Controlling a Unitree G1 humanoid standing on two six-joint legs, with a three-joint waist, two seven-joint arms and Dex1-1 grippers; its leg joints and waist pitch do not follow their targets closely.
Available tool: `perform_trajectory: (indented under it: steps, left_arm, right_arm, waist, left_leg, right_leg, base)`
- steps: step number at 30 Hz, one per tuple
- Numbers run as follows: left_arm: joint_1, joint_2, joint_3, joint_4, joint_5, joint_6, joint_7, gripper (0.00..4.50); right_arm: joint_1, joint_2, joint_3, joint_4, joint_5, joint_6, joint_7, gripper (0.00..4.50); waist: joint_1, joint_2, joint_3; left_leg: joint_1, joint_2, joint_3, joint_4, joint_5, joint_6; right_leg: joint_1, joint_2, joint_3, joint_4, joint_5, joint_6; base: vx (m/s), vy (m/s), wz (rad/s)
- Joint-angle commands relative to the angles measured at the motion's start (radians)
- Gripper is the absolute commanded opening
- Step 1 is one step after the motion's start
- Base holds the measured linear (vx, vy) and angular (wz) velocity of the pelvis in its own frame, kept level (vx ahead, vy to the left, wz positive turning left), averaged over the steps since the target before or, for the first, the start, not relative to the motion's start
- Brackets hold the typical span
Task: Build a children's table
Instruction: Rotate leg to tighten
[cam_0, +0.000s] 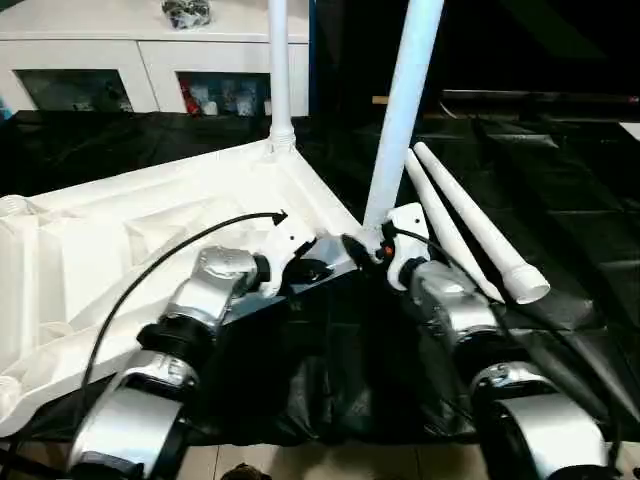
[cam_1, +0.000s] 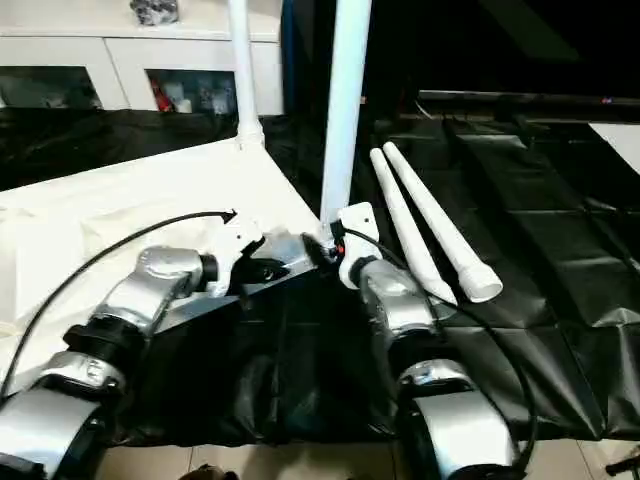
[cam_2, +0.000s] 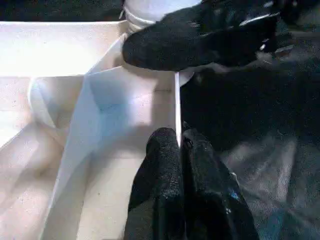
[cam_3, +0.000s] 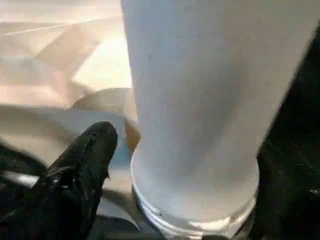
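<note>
The white tabletop (cam_0: 120, 240) lies underside up on black cloth. One white leg (cam_0: 279, 70) stands upright in its far corner socket. A second leg (cam_0: 403, 110) stands, leaning slightly, in the near right corner socket. My right gripper (cam_0: 372, 248) is open around this leg's base; in the right wrist view one finger (cam_3: 85, 165) stands a little off the leg (cam_3: 200, 100). My left gripper (cam_2: 179, 142) is shut on the tabletop's thin rim (cam_2: 177, 100) just beside that corner. Two loose legs (cam_0: 470, 225) lie side by side on the cloth to the right.
A white cabinet (cam_0: 150, 70) with glass doors stands at the back left. The black cloth (cam_0: 560, 180) covers the surface to the right and front, in folds. A black cable (cam_0: 150, 270) arcs over my left forearm. Pale floor (cam_0: 330, 462) shows at the near edge.
</note>
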Motion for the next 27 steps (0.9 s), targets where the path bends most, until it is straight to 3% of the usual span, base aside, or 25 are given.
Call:
perform_trajectory:
  steps: [1,7,12,17,24,27]
  left_arm:
    - [-0.006,-0.028,-0.031,-0.047,-0.050,-0.055,-0.065,0.00]
    - [0.005,0.054,-0.046,-0.055,-0.062,-0.109,-0.231,0.00]
    - [-0.009,0.102,-0.052,-0.019,-0.061,-0.138,-0.315,0.00]
    - [-0.015,0.115,-0.055,-0.007,-0.061,-0.150,-0.340,0.00]
    - [-0.021,0.119,-0.055,0.010,-0.061,-0.164,-0.358,0.00]
    - [-0.025,0.091,-0.036,0.008,-0.069,-0.118,-0.294,0.00]
  right_arm:
    - [-0.002,0.029,0.069,-0.027,0.001,-0.015,0.121,4.26]
    - [0.037,-0.074,0.123,-0.103,0.024,-0.004,0.458,4.26]
    - [0.060,-0.142,0.191,-0.150,0.011,0.006,0.673,4.26]
    - [0.061,-0.144,0.196,-0.159,0.011,0.021,0.704,3.99]
    - [0.076,-0.137,0.197,-0.187,0.032,0.048,0.718,3.40]
    - [0.073,-0.095,0.146,-0.159,0.043,0.058,0.577,3.19]
  waist:
    - [0.004,0.001,-0.069]
    - [0.015,0.001,-0.074]
    - [0.025,0.004,-0.070]
    - [0.028,0.003,-0.068]
    - [0.029,0.004,-0.072]
    - [0.029,0.008,-0.070]
  left_leg:
    - [0.010,0.043,-0.019,-0.062,-0.256,0.046]
    - [0.008,0.046,-0.015,-0.053,-0.196,0.096]
    - [0.016,0.050,-0.015,-0.057,-0.243,0.078]
    - [0.017,0.051,-0.017,-0.061,-0.265,0.048]
    - [0.014,0.050,-0.018,-0.059,-0.236,0.053]
    - [0.015,0.051,-0.017,-0.061,-0.247,0.041]
  right_leg:
    - [0.051,-0.066,0.053,-0.074,-0.251,-0.204]
    - [0.054,-0.063,0.050,-0.055,-0.111,-0.258]
    - [0.048,-0.066,0.052,-0.062,-0.175,-0.258]
    - [0.049,-0.070,0.054,-0.066,-0.226,-0.248]
    - [0.050,-0.068,0.053,-0.061,-0.181,-0.254]
    - [0.048,-0.069,0.054,-0.062,-0.188,-0.255]
  base:
    - [0.000,0.000,0.00]
    - [0.000,0.000,0.00]
    - [0.000,0.000,0.00]
    - [0.000,0.000,0.00]
    - [0.000,0.000,0.00]
    - [0.000,0.000,0.00]
